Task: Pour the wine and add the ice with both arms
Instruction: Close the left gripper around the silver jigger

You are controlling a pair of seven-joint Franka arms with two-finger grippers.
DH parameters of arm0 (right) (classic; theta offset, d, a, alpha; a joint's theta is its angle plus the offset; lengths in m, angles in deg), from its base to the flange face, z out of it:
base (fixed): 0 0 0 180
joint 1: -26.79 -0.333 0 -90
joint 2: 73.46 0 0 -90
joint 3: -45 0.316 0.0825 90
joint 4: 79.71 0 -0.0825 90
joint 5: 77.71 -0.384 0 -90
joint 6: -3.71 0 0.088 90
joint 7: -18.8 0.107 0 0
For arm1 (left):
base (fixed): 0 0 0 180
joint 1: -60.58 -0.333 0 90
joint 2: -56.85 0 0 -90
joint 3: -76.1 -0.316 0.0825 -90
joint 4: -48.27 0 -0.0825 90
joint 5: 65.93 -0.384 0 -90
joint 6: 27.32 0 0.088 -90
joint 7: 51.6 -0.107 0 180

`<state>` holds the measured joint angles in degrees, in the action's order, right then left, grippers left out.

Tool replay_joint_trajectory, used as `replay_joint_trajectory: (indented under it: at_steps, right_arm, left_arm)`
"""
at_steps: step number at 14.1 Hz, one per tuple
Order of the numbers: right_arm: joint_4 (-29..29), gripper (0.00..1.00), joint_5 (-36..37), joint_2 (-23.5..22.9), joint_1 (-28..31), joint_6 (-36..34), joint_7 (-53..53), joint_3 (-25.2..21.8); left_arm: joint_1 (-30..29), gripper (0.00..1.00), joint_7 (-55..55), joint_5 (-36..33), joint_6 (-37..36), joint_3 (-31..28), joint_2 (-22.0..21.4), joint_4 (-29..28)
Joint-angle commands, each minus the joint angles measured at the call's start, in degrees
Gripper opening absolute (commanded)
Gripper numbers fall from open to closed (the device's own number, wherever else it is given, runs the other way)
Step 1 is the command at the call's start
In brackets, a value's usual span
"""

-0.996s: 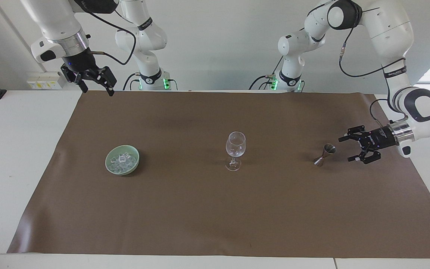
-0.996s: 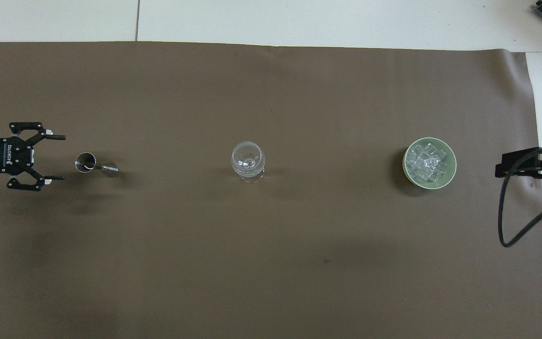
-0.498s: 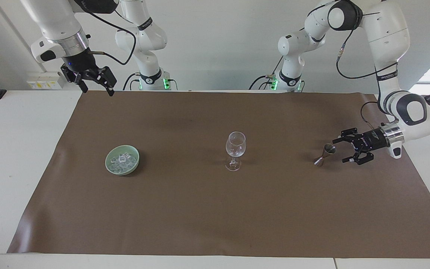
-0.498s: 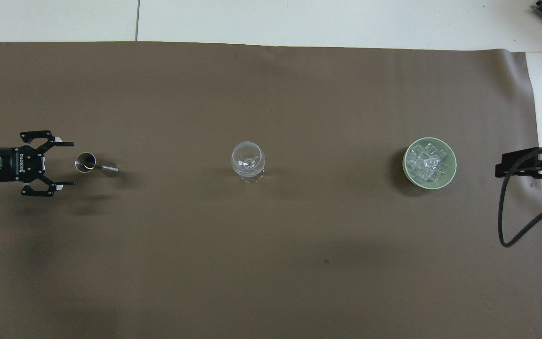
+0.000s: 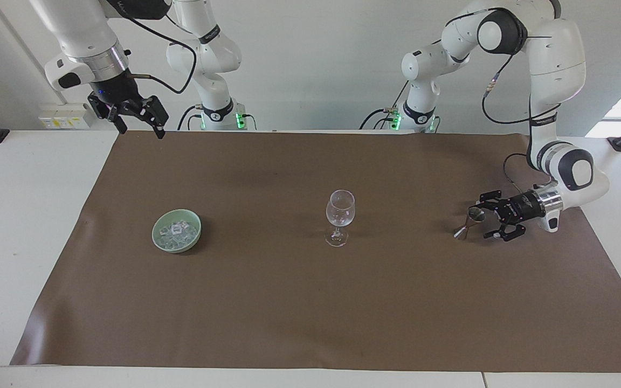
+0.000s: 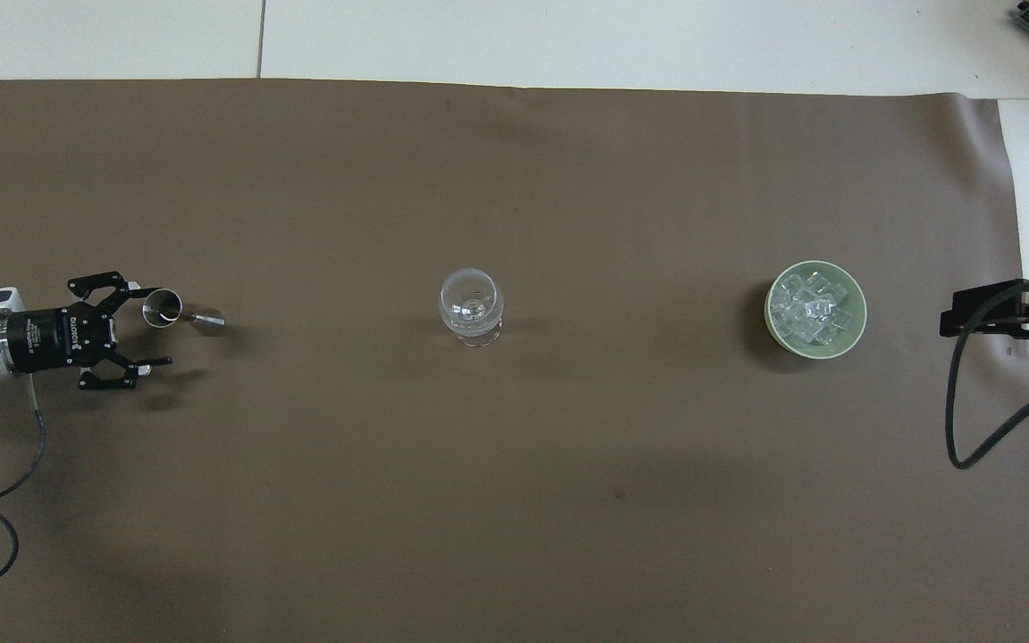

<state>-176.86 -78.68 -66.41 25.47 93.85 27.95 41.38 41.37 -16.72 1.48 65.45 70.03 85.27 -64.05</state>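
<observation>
A clear wine glass (image 5: 339,207) (image 6: 472,308) stands upright mid-mat. The ice (image 5: 177,230) (image 6: 814,308) is heaped in a pale green bowl (image 5: 156,235) (image 6: 772,323) toward the right arm's end. A small metal jigger (image 5: 469,222) (image 6: 163,307) stands toward the left arm's end. My left gripper (image 5: 478,222) (image 6: 157,326) lies low and level beside it, open, its fingertips just reaching the jigger's cup; I see no grip. My right gripper (image 5: 140,129) (image 6: 957,317) hangs open, high over the mat's edge, and waits. No wine shows; the jigger's contents cannot be told.
A brown mat (image 5: 310,302) (image 6: 514,179) covers most of the white table (image 5: 25,215). A black cable (image 6: 979,420) loops down from the right wrist past the mat's end.
The left gripper has come down and slid in toward the jigger, from a few centimetres away to its fingertips beside the cup. The right arm, glass, bowl and jigger have stayed put.
</observation>
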Motion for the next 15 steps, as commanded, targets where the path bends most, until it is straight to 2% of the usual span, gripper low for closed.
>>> replay_joint_trajectory:
  at_steps: [1, 8, 15]
  right_arm:
    - [-1.47, 1.0, -0.61, 1.39, 0.44, 0.39, -0.19, 0.2]
    - [-1.47, 1.0, -0.61, 1.39, 0.35, 0.39, -0.19, 0.2]
    - [-1.47, 1.0, -0.61, 1.39, 0.44, 0.39, -0.1, 0.11]
  left_arm:
    - [-0.57, 1.0, -1.83, 3.95, 0.75, 0.27, -0.65, -3.25]
    - [-0.39, 1.0, -2.71, 9.58, 0.22, 0.36, -0.74, -6.42]
    - [-0.22, 1.0, -4.9, 11.17, -1.44, 0.36, -0.74, -6.95]
